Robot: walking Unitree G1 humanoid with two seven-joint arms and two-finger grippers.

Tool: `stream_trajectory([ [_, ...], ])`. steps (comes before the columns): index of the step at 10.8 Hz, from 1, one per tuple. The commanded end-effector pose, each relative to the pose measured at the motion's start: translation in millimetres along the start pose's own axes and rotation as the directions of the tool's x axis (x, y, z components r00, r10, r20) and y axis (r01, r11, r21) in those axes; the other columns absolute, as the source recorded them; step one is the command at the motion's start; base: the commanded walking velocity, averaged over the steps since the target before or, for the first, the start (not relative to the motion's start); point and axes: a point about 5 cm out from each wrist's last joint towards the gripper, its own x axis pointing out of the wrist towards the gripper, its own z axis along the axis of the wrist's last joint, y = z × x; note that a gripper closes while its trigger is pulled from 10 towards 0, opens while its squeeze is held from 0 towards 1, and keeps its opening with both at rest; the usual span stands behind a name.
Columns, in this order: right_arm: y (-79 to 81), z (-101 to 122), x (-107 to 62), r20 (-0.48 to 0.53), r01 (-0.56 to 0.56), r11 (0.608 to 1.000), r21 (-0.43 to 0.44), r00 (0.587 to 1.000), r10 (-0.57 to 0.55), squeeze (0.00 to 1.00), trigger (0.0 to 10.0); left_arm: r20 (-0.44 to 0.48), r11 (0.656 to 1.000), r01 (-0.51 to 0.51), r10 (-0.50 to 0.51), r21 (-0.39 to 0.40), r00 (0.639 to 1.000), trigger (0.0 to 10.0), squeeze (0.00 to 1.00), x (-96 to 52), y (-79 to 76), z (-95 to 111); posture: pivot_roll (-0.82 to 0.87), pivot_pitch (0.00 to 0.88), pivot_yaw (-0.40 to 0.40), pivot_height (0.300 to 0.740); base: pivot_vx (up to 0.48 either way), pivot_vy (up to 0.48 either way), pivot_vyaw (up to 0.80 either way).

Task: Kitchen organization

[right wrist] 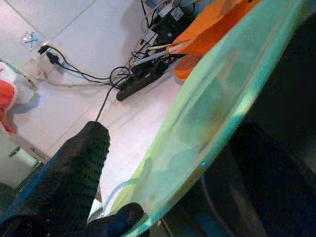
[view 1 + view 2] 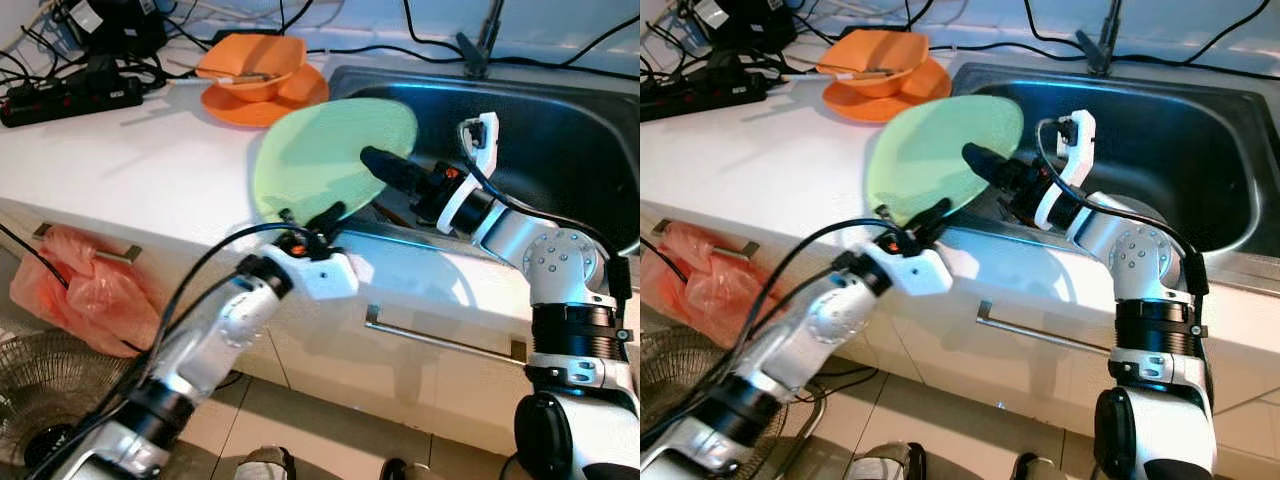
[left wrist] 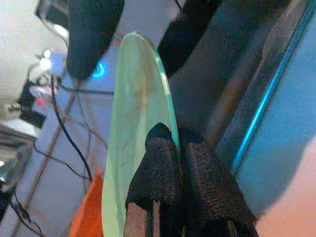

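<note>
Between my two end effectors, over the sink (image 2: 560,150) edge, the green plate (image 2: 330,155) stands tilted; left end effector (image 2: 310,222) pinches its lower rim, right end effector (image 2: 385,170) spread around it. I'd hold firm while passing.

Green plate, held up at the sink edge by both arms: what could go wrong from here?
1. The left pincer pinches only the green plate at its lower rim, so the tilted plate could pivot or slip out.
2. It hangs over the edge of the sink; a drop could send it into the basin or down to the floor.
3. The right pincer straddles the opposite rim; if the arms pull unevenly, the plate could twist loose.
</note>
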Motion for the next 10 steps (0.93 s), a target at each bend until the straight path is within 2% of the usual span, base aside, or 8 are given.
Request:
stream_trajectory([
  [1, 4.2, 1.3, 4.5, 0.004, -0.014, 1.000, 0.016, 1.000, 0.014, 0.00, 10.0, 0.082, 0.997, -0.065, 0.062, 0.036, 0.995, 0.0, 0.00, 7.0, 10.6, 11.7, 0.18, 0.088, 0.078, 0.740, 0.000, 0.000, 0.00],
  [3, 2.3, 2.4, 8.9, 0.011, 0.013, 0.999, 0.036, 1.000, -0.013, 0.00, 10.0, 0.171, 0.991, -0.115, 0.102, 0.066, 0.980, 0.0, 0.00, 10.9, 12.8, 23.2, 0.19, 0.096, 0.073, 0.740, 0.000, 0.000, 0.00],
  [4, -0.6, 3.4, 10.0, 0.009, 0.031, 0.999, 0.035, 0.999, -0.032, 0.00, 3.8, 0.197, 0.991, -0.122, 0.107, 0.062, 0.974, 0.0, 0.00, 11.4, 12.2, 27.4, 0.19, 0.100, 0.073, 0.740, 0.000, 0.000, 0.00],
  [5, -12.8, 7.8, 9.3, 0.014, 0.098, 0.995, 0.023, 0.995, -0.099, 0.00, 0.0, 0.203, 0.991, -0.118, 0.103, 0.063, 0.974, 0.0, 0.00, 10.8, 9.4, 27.3, 0.19, 0.103, 0.072, 0.740, 0.000, 0.000, 0.00],
  [8, -20.1, 20.0, 8.6, 0.038, 0.141, 0.990, -0.009, 0.989, -0.141, 0.00, 0.0, 0.200, 0.992, -0.111, 0.096, 0.067, 0.975, 0.0, 0.00, 5.2, 5.7, 23.0, 0.18, 0.109, 0.068, 0.740, 0.000, 0.000, 0.00],
  [10, -23.6, 19.8, 10.3, 0.042, 0.155, 0.988, -0.002, 0.987, -0.155, 0.00, 0.0, 0.201, 0.991, -0.114, 0.098, 0.070, 0.975, 0.0, 0.00, 4.4, 5.0, 22.7, 0.19, 0.112, 0.065, 0.740, 0.000, 0.000, 0.00],
])
